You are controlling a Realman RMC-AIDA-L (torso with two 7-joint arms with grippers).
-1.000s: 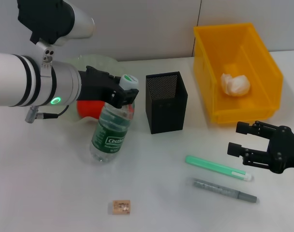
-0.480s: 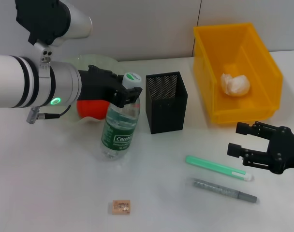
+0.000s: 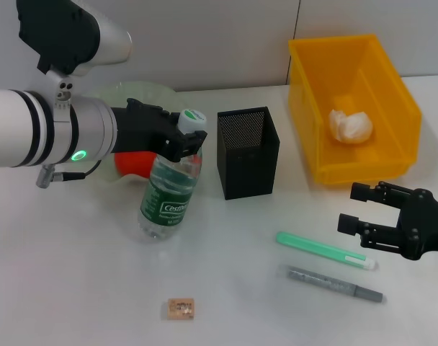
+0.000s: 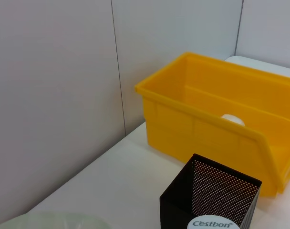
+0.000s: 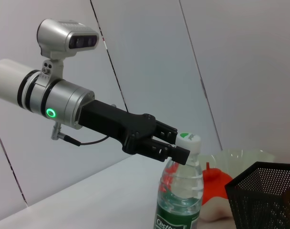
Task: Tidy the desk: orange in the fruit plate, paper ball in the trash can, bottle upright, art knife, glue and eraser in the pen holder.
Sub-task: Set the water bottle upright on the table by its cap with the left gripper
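clear plastic bottle point(image 3: 168, 184), neck clamped in the left gripper point(image 3: 181, 141), leans more than half a second ago and has shifted back toward the orange point(image 3: 132, 162); not yet upright. right gripper point(image 3: 367, 213) parked open near the glue point(image 3: 327, 251). bottle base contact unclear; orange mostly hidden.

We see bare white tabletop point(image 3: 75, 288) at front left; the black mesh pen holder point(image 3: 248, 153) blocks the centre.

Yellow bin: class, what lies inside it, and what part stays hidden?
A crumpled white paper ball rests on the floor of the yellow bin. Its front wall hides the nearest strip of floor, so anything there cannot be seen.
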